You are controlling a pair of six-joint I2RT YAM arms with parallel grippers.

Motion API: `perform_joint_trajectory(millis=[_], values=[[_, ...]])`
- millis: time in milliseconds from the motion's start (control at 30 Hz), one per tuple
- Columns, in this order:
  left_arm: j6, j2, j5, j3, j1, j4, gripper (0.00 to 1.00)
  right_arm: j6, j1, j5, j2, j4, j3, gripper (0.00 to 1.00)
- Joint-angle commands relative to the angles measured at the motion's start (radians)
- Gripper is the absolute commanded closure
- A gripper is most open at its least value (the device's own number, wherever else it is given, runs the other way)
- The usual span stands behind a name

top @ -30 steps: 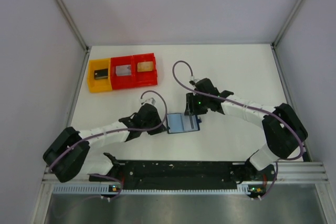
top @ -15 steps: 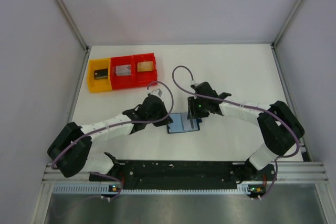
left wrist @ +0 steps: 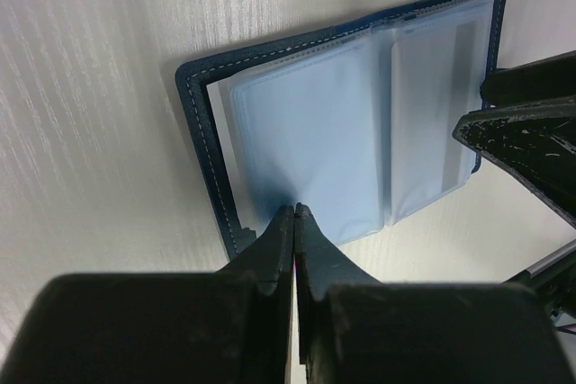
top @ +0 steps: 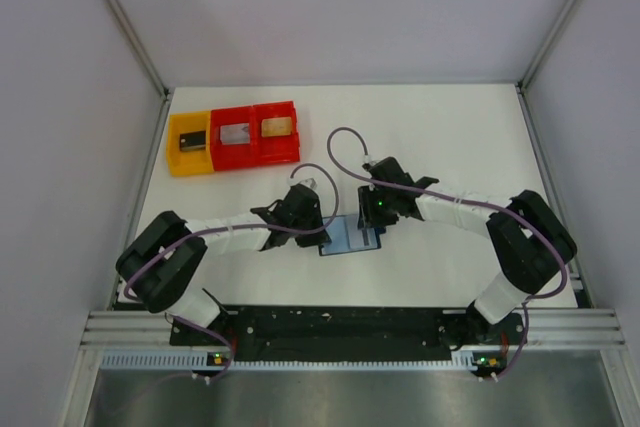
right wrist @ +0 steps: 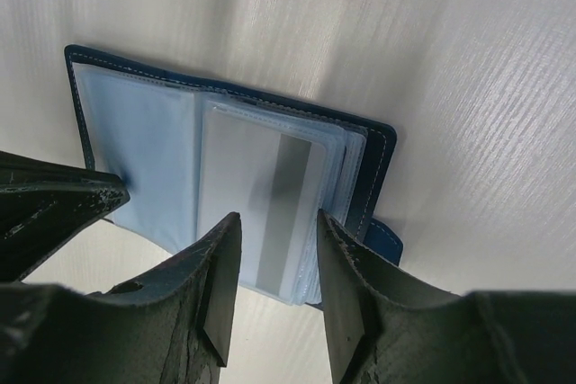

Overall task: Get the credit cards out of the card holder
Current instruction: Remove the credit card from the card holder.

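- The card holder [top: 350, 237] is seen lying open and flat on the white table [top: 450, 137], slightly toward 6 o'clock of the table's middle, between the two grippers.
- Its navy cover is turned down against the table, and its pale blue clear sleeves are turned up.
- In the right wrist view, a pale card [right wrist: 265, 195] with a grey stripe is seen inside the top sleeve of the stack on the holder's clasp side.
- A small blue clasp tab [right wrist: 382, 240] is seen sticking out from that same edge.
- The left gripper [top: 318, 231] is placed at the holder's 9 o'clock edge in the top view.
- Its fingers are pressed together, tip against tip, at the rim of a blue sleeve [left wrist: 306, 132]; whether the sleeve's edge is caught between them cannot be told.
- The right gripper [top: 375, 215] is held at the holder's 1 o'clock corner.
- Its fingers [right wrist: 220, 276] are spread apart, with the striped card framed between them; contact with the card cannot be told.
- A yellow bin [top: 190, 169] and a pair of red bins [top: 255, 158] are set in a row at 10 o'clock of the holder, well apart from it.
- One small flat item is held in each bin.
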Motion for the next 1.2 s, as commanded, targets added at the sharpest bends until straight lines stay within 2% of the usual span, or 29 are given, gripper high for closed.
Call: perform_joint_trajectory(millis=[0,200,333,633,1167], values=[[-0.010,0.014,0.004,-0.020,-0.006,0.034,0.99,-0.005,0.001,-0.024,0.008,0.020,-0.006,0.62],[-0.018,0.017,0.007,-0.038,-0.016,0.040,1.00,0.001,0.003,-0.070,-0.020,0.034,0.002,0.70],[-0.019,0.017,0.009,-0.040,-0.021,0.039,1.00,0.004,0.001,-0.105,-0.024,0.040,0.014,0.71],[-0.019,0.009,0.000,-0.047,-0.027,0.036,1.00,0.018,0.001,0.030,-0.041,-0.011,0.011,0.67],[-0.021,0.006,-0.005,-0.056,-0.027,0.037,1.00,0.021,0.001,0.028,-0.020,-0.015,0.009,0.66]])
